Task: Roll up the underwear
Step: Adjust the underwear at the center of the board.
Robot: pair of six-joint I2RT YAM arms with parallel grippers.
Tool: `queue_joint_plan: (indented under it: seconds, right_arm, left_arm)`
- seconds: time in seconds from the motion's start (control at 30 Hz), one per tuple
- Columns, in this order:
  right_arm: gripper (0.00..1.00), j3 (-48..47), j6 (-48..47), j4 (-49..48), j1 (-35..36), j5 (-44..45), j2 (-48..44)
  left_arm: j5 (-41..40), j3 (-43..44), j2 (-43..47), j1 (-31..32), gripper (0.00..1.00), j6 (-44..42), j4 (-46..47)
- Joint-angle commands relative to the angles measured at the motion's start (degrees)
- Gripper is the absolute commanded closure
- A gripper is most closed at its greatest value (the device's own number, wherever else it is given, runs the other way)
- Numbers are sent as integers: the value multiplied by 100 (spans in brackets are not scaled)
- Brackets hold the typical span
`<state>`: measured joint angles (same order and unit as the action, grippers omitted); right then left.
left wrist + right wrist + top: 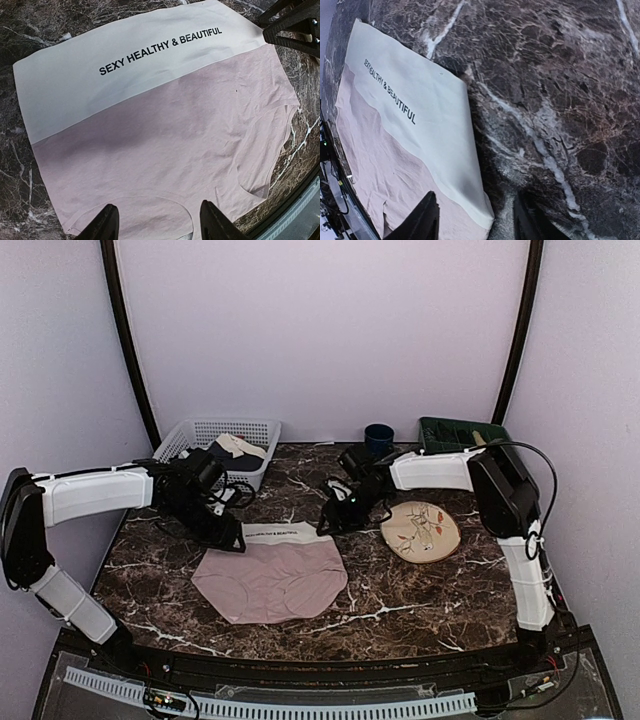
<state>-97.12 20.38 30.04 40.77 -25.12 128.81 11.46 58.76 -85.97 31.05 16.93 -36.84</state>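
The underwear (pixel 272 578) lies flat on the marble table, dusty pink with a wide cream waistband (pixel 285 533) at its far edge. The left wrist view shows it spread out (pixel 165 150), lettering on the band. My left gripper (pixel 232 537) is open just above the band's left end; its fingertips (pixel 106 225) hover over the pink fabric. My right gripper (pixel 325 525) is open at the band's right end; in the right wrist view its jaws straddle the band's corner (pixel 482 215), one fingertip (pixel 422 220) over the fabric, the other over bare marble.
A white basket (pixel 215 445) with dark and beige cloths stands at the back left. A round patterned plate (pixel 421 530) lies right of the underwear. A dark cup (pixel 378 438) and a green tray (pixel 455 435) stand at the back right.
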Motion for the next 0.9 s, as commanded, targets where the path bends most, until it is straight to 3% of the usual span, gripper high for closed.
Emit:
queue_joint_plan:
  seconds: [0.0,0.23,0.47,0.7,0.87]
  right_arm:
    - [63,-71,98,-152,-32,-299,178]
    - [100,42,152,-764,71,-766,-289]
    - [100,-279,-426,-180,557,-237,-486]
    - [88,-711,-1460,1063,1390,-113,-85]
    - [62,-468,-1497,1001,1261,-716,-435]
  left_arm:
    - [-98,-42,-13,15,42,-74,-143]
    - [-229,-45,-57,13,42,-168,-172]
    - [-289,-59,-77,15,42,-176,-166]
    - [-319,-90,-69,15,42,-199,-248]
    - [-323,11,-99,11,42,-244,-323]
